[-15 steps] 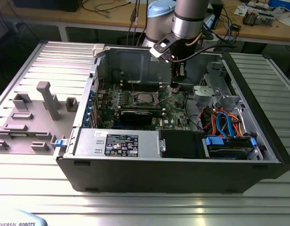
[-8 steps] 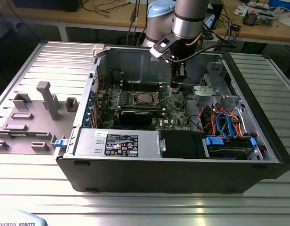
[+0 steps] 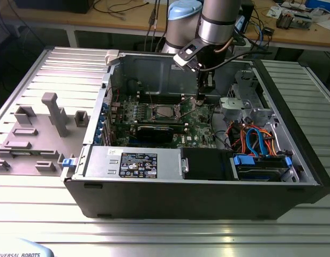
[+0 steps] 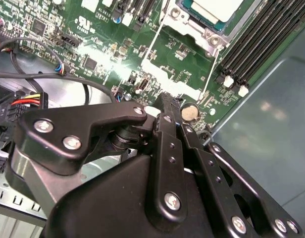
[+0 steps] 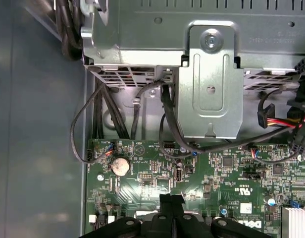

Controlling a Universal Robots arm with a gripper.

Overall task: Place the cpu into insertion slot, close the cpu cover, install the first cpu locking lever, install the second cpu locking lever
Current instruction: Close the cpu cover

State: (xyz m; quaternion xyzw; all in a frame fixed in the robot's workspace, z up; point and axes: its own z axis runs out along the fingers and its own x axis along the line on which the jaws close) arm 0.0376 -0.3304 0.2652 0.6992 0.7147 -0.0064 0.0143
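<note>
The cpu (image 3: pixel 165 111) (image 4: pixel 217 9), with its shiny silver-grey top, lies flat in the insertion slot (image 3: pixel 156 111) on the green motherboard inside the open computer case. The silver cpu cover (image 4: pixel 202 32) frames it. Two thin silver locking levers (image 4: pixel 152 42) (image 4: pixel 212 72) stick out from the socket toward my gripper; they are not latched. My gripper (image 3: pixel 200 98) (image 4: pixel 166 98) (image 5: pixel 171 199) hangs just above the board, a short way to the exterior view's right of the socket. Its black fingers are pressed together, shut, with nothing between them.
A coin battery (image 4: pixel 190 112) (image 5: pixel 120 166) lies close to the fingertips. Memory slots (image 4: pixel 251 44) run beside the socket. Nearby are a black graphics card (image 3: pixel 154 133), a power supply (image 3: pixel 133 160), a metal bracket (image 5: pixel 209 84), loose cables (image 5: pixel 217 144) and a drive bay (image 3: pixel 259 139).
</note>
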